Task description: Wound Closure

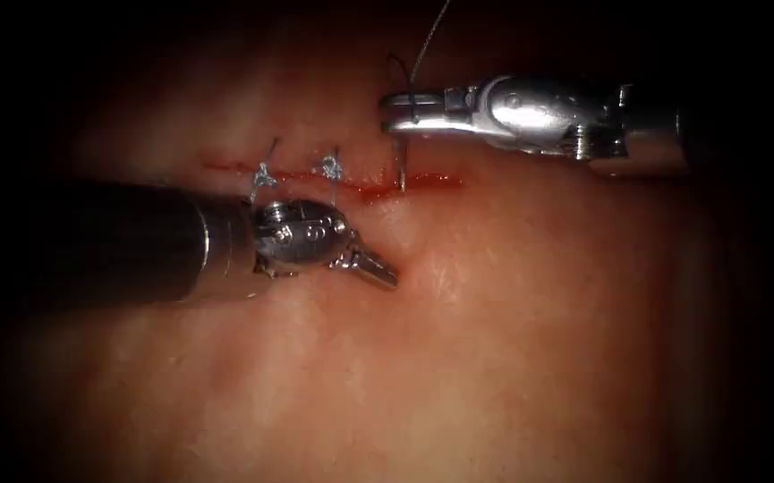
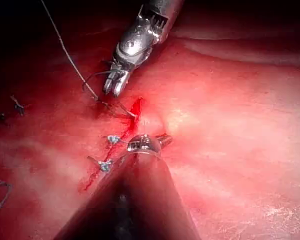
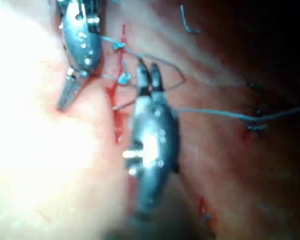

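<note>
The left tool (image 1: 376, 266) is lying nearest, its jaws closed on nothing, tips pressing the tissue (image 1: 512, 340) just on the near side of the cut (image 1: 351, 182). Beyond it, two knotted stitches (image 1: 328, 166) are sitting on the cut, red fluid (image 1: 422, 182) pooling along its right part. Farther back, the right tool (image 1: 402, 110) is gripping the needle (image 1: 400, 165) near its upper end, the needle's lower end standing in the tissue at the cut, thread (image 1: 429, 40) trailing upward.

A bright pool of light falls on the middle of the scene and fades into deep black shadow at every edge
</note>
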